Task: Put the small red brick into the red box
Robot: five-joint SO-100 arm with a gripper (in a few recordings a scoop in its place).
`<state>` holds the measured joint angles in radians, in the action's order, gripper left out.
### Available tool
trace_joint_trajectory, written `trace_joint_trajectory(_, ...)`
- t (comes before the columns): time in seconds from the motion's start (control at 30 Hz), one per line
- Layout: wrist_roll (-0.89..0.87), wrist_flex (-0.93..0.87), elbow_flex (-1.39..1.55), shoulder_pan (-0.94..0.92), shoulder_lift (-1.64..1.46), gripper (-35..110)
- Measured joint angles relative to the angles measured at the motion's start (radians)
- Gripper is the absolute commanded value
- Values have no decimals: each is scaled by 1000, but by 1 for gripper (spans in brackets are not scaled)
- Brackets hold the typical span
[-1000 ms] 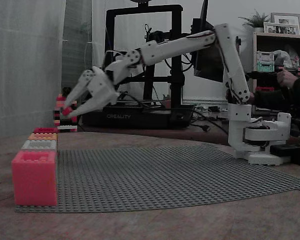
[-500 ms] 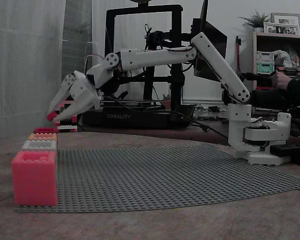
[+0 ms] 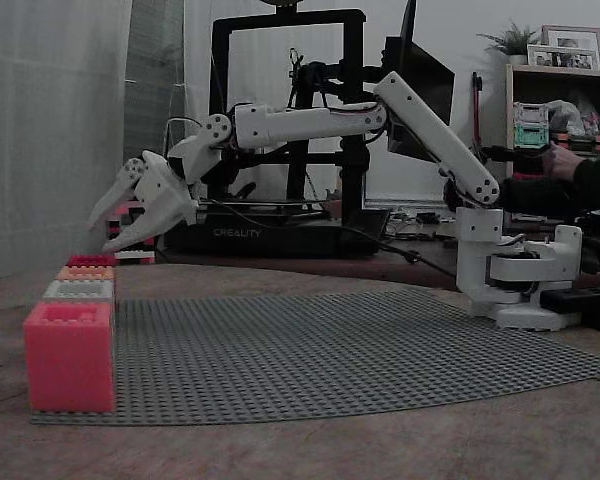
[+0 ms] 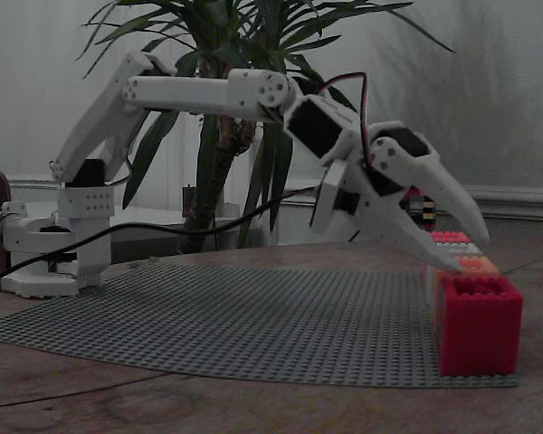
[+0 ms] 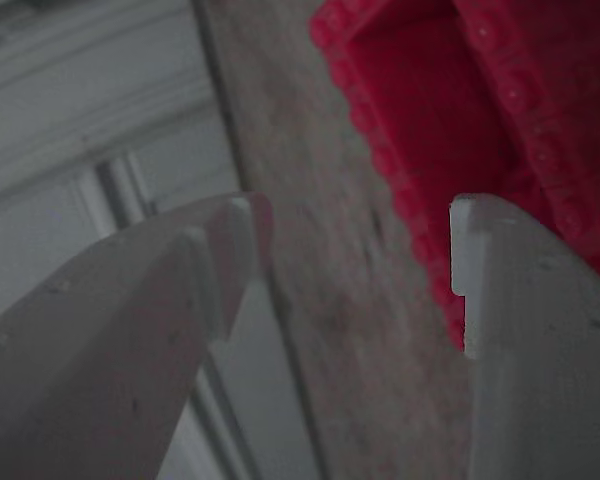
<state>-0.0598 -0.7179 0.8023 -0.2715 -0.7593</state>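
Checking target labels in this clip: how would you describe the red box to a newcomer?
Find the grey studded baseplate; four brick-built boxes line one edge. The red box is the end one beneath the open gripper: deep true red, unlike the orange box beside it.

1. Your white arm [image 3: 420, 120] is reaching out from its base [image 3: 515, 270] toward the left of a fixed view, with the upper link rising steeply and the forearm running almost level.
2. The wrist is bending down, so the gripper [image 3: 103, 228] is pointing down and to the left there.
3. In the other fixed view, the gripper [image 4: 471, 249] is pointing down and to the right, its lower fingertip [image 4: 451, 263] reaching lowest.
4. The jaws are standing apart, with a clear gap between the two white fingers [image 5: 215, 265] in the wrist view.
5. Nothing is sitting between the fingertips there.
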Motion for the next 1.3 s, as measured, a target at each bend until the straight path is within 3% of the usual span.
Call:
trace_joint_trajectory(0.1,-9,-21,0,0,-5,0)
trace_joint_trajectory(0.27,2,-78,130,2,-179,0)
trace_joint_trajectory(0.63,213,-86,1071,101,-989,0)
trace_joint_trajectory(0.83,236,-161,1534,181,-1408,0)
trace_joint_trajectory(1.07,210,-259,1924,252,-1893,0)
trace_joint_trajectory(1.3,147,-485,2040,284,-2267,0)
